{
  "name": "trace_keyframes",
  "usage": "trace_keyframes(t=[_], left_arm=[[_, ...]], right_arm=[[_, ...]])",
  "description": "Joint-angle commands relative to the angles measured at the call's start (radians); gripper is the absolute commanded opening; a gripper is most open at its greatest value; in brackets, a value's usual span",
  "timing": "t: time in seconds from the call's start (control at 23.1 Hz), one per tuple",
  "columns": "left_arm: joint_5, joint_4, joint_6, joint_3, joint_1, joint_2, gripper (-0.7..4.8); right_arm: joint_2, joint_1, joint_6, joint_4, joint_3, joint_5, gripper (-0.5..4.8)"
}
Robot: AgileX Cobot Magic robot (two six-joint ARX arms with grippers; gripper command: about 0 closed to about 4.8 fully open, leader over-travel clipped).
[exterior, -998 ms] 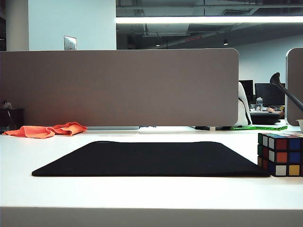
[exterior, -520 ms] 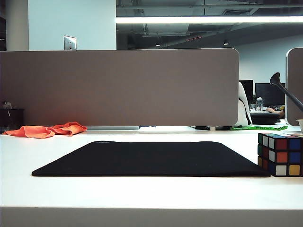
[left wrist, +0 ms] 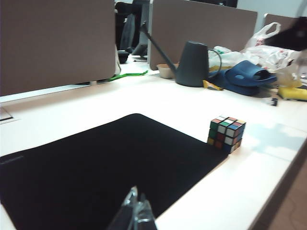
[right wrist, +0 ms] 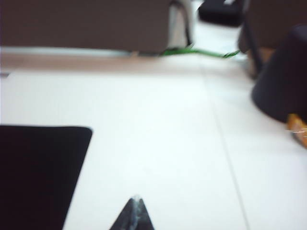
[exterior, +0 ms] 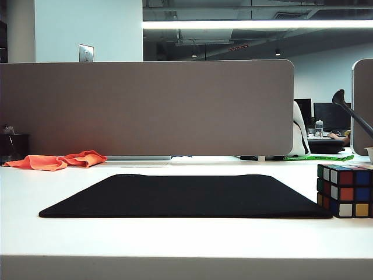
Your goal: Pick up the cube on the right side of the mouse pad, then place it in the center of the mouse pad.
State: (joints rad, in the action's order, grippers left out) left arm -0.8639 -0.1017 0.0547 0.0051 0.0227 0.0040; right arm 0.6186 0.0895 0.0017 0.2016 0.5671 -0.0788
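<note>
Orange cloth [exterior: 57, 160] crumpled at far left of white table [exterior: 186, 236], grey watering can [left wrist: 194, 63] and blue bag [left wrist: 247, 76] beyond cube [exterior: 345, 190], cube touching mouse pad [exterior: 186, 195] right edge, no legible writing, left gripper [left wrist: 136, 211] pressed together above pad, right gripper [right wrist: 135, 206] pressed together over bare table.

The left gripper [left wrist: 135, 213] is showing at the bottom edge of the frame, its fingertips pressed together with no gap, hanging above the mouse pad [left wrist: 96, 167]. The black pad is filling the lower left of the frame. The cube [left wrist: 226, 133] is sitting on the white table [left wrist: 259, 158] right of centre, just beside the pad's corner. A dark watering can [left wrist: 192, 63] is standing in the upper middle, with blue slippers [left wrist: 247, 76] beside it at upper right.
</note>
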Motion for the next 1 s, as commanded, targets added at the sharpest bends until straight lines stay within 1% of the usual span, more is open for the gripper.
trace_keyframes(t=[0.04, 0.13, 0.17, 0.22, 0.3, 0.39, 0.43, 0.48, 0.61, 0.69, 0.87, 1.0], left_arm=[[-0.016, -0.012, 0.016, 0.004, -0.003, 0.001, -0.06], [-0.014, -0.012, 0.026, 0.004, -0.004, 0.001, -0.06], [-0.014, -0.012, 0.029, 0.004, -0.004, 0.001, -0.06], [-0.013, -0.012, 0.029, 0.004, -0.004, 0.001, -0.06], [-0.012, -0.012, 0.029, 0.004, -0.004, 0.001, -0.06], [-0.013, -0.012, 0.029, 0.004, -0.004, 0.001, -0.06], [-0.013, -0.012, 0.029, 0.004, -0.004, 0.001, -0.06], [-0.013, -0.012, 0.029, 0.004, -0.004, 0.001, -0.06], [-0.013, -0.012, 0.029, 0.004, -0.004, 0.001, -0.06], [-0.013, -0.012, 0.029, 0.004, -0.004, 0.001, -0.06], [-0.013, -0.012, 0.029, 0.004, -0.004, 0.001, -0.06], [-0.013, -0.012, 0.029, 0.004, -0.004, 0.001, -0.06]], right_arm=[[0.133, 0.062, -0.002, 0.033, 0.092, -0.032, -0.05], [0.212, 0.113, -0.002, 0.068, 0.151, -0.071, 0.03], [0.278, 0.158, 0.011, 0.098, 0.199, -0.121, 0.33], [0.347, 0.203, 0.059, 0.137, 0.250, -0.186, 0.82], [0.408, 0.238, 0.114, 0.175, 0.293, -0.215, 1.36], [0.455, 0.262, 0.161, 0.198, 0.324, -0.213, 1.76], [0.500, 0.276, 0.206, 0.227, 0.352, -0.210, 2.26], [0.517, 0.280, 0.224, 0.238, 0.361, -0.208, 2.57], [0.568, 0.292, 0.288, 0.257, 0.370, -0.207, 3.87], [0.595, 0.296, 0.306, 0.276, 0.370, -0.206, 4.47], [0.650, 0.296, 0.317, 0.317, 0.370, -0.190, 4.70], [0.689, 0.296, 0.349, 0.322, 0.369, -0.165, 4.73]])
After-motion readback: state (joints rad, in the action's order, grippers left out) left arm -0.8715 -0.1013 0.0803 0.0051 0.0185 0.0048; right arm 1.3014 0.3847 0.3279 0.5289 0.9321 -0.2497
